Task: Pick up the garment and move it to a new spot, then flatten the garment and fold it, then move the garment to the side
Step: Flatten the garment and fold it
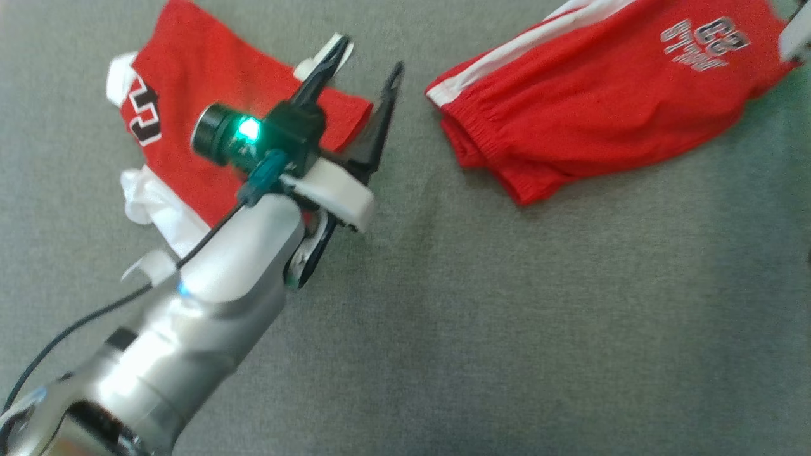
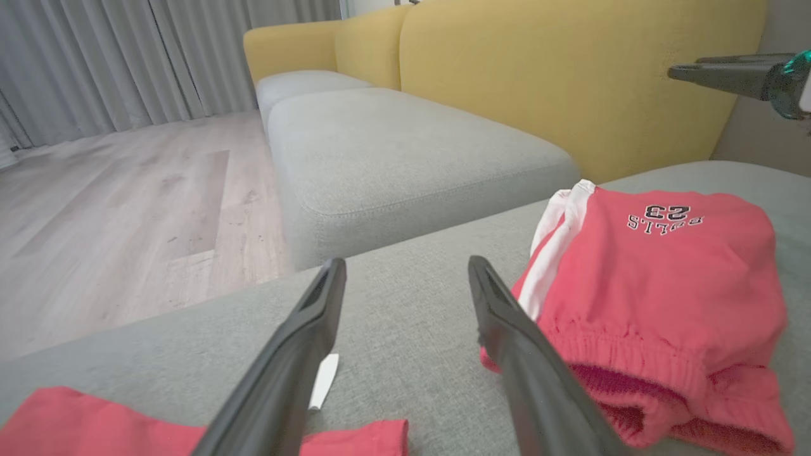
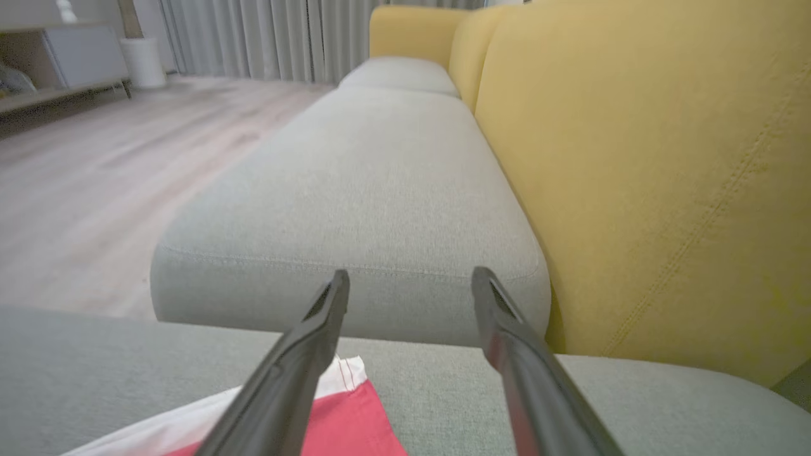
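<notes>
Two red garments lie on the grey cushion (image 1: 481, 316). A folded red jersey (image 1: 184, 95) with white trim sits at the upper left. My left gripper (image 1: 372, 54) hangs open over its right edge, holding nothing. In the left wrist view the open left gripper (image 2: 405, 263) points across bare cushion, with the jersey's edge (image 2: 95, 424) below it. Red shorts (image 1: 602, 95) with a white stripe lie at the upper right, apart from the jersey. A pale part of my right gripper (image 1: 795, 38) shows at their far end. The right gripper (image 3: 412, 272) stands open above a red and white corner (image 3: 342, 424).
A yellow sofa back (image 3: 652, 158) rises behind the cushion. A second grey seat cushion (image 2: 405, 152) lies beyond a gap. Wooden floor (image 2: 127, 202) and grey curtains (image 2: 95, 57) are off the cushion's edge. A small white tag (image 2: 324, 380) lies between the left fingers.
</notes>
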Available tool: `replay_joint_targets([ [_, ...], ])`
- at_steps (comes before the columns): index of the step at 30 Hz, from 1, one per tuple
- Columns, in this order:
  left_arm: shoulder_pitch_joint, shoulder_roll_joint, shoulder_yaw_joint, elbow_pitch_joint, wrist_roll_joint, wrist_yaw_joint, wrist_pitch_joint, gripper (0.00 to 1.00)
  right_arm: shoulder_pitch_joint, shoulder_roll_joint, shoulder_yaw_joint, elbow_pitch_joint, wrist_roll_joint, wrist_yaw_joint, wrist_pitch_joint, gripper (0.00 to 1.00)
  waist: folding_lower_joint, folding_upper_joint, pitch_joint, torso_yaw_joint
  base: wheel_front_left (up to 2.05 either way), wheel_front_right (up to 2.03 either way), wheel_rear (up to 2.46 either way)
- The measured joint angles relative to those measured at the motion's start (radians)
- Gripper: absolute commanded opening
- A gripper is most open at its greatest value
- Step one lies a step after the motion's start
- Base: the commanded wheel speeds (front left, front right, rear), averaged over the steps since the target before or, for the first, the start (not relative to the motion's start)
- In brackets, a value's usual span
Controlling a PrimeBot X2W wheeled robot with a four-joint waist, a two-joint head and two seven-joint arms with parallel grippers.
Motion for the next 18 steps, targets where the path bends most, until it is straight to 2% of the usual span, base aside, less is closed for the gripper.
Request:
replay_joint_targets([
  [5, 0.075, 0.026, 0.051, -0.042, -0.001, 0.044, -0.003, 1.00, 0.105, 0.051, -0.054, -0.053, 0.106, 0.000, -0.065, 1.00, 0.0000, 0.0000, -0.076, -0.016, 0.00, 0.00, 0.00],
  [10, 0.179, 0.054, 0.151, -0.140, 0.046, 0.086, -0.003, 1.00, 0.268, 0.107, -0.049, -0.210, 0.152, 0.000, -0.084, 1.00, -0.0001, 0.0000, -0.151, -0.032, 0.00, 0.00, 0.00],
  [12, 0.242, 0.062, 0.203, -0.184, 0.054, 0.087, -0.003, 1.00, 0.356, 0.138, -0.053, -0.276, 0.165, 0.000, -0.086, 1.00, -0.0001, 0.0000, -0.178, -0.041, 0.00, 0.00, 0.00],
  [18, 0.463, 0.070, 0.351, -0.278, 0.120, 0.111, -0.003, 1.00, 0.649, 0.258, -0.057, -0.476, 0.188, 0.000, -0.086, 1.00, -0.0001, 0.0001, -0.247, -0.076, 0.00, 0.00, 0.00],
])
